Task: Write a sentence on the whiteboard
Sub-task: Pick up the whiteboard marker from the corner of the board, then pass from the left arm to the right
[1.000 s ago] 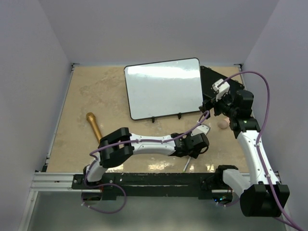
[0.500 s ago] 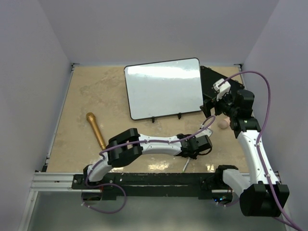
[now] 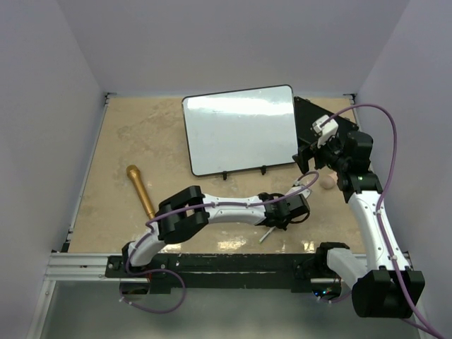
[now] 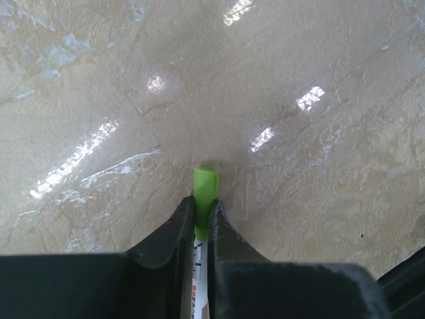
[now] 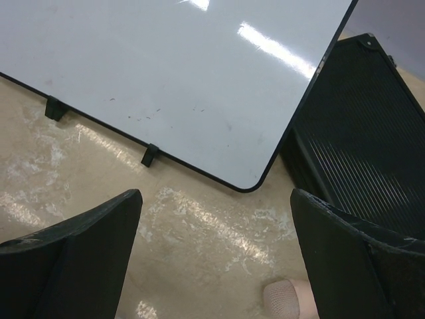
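Left gripper (image 4: 201,207) is pinched tight on a thin white marker with a lime-green end (image 4: 205,181). It's low over the tan table (image 3: 127,141) near the front, and the pen runs roughly along the fingers. The big glossy white whiteboard with the thin black frame (image 3: 240,134) sits further back, well apart from the pen. Right gripper (image 5: 216,199), spread wide and empty, is actually nearer, just off the board's lower right corner. My guess: the pen has to travel back toward the board.

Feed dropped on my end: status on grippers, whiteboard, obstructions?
Left gripper shut on green-capped marker. Right gripper open by whiteboard, no writing on it. Black board at its right edge.
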Available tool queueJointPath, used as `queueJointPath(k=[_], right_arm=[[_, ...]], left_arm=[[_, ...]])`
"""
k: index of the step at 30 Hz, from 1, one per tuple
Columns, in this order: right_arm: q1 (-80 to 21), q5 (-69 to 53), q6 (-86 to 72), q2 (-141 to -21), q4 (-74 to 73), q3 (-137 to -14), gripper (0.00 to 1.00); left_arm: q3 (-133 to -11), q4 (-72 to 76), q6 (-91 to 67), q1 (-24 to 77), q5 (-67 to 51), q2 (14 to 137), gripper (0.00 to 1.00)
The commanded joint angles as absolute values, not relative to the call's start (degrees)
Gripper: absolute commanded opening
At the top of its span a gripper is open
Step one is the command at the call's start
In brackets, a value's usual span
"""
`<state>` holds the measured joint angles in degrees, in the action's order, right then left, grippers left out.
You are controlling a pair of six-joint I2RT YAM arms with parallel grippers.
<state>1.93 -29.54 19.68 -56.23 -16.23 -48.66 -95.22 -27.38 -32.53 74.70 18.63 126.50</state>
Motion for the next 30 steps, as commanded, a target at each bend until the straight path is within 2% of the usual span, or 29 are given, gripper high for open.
queueJointPath(k=[1, 12, 16, 21, 26, 30], right_arm=[[1.9, -30.8, 19.2, -56.8, -15.7, -51.4, 0.99], [1.9, -33.4, 20.0, -59.0, -16.4, -51.3, 0.99], [1.9, -40.1, 21.4, -61.1, -18.2, -51.4, 0.99], [0.9, -55.1, 20.3, -63.5, -18.4, -50.3, 0.99], [-2.3, -61.3, 13.6, -65.0, -11.0, -46.9, 0.98], [-4.0, -62.5, 0.7, -64.9, -0.1, -42.5, 0.98]], left_arm=[[-90.2, -27.8, -32.0, 70.7, 19.2, 123.8, 0.00], [-72.5, -13.2, -33.5, 63.8, 18.0, 107.3, 0.00], [-67.8, -6.4, -35.1, 61.4, 17.2, 102.4, 0.00], [-63.3, 1.1, -38.1, 59.6, 16.5, 96.9, 0.00], [-59.2, 9.7, -43.1, 57.9, 18.0, 91.3, 0.00], [-58.4, 15.5, -46.2, 57.6, 21.0, 89.6, 0.00]])
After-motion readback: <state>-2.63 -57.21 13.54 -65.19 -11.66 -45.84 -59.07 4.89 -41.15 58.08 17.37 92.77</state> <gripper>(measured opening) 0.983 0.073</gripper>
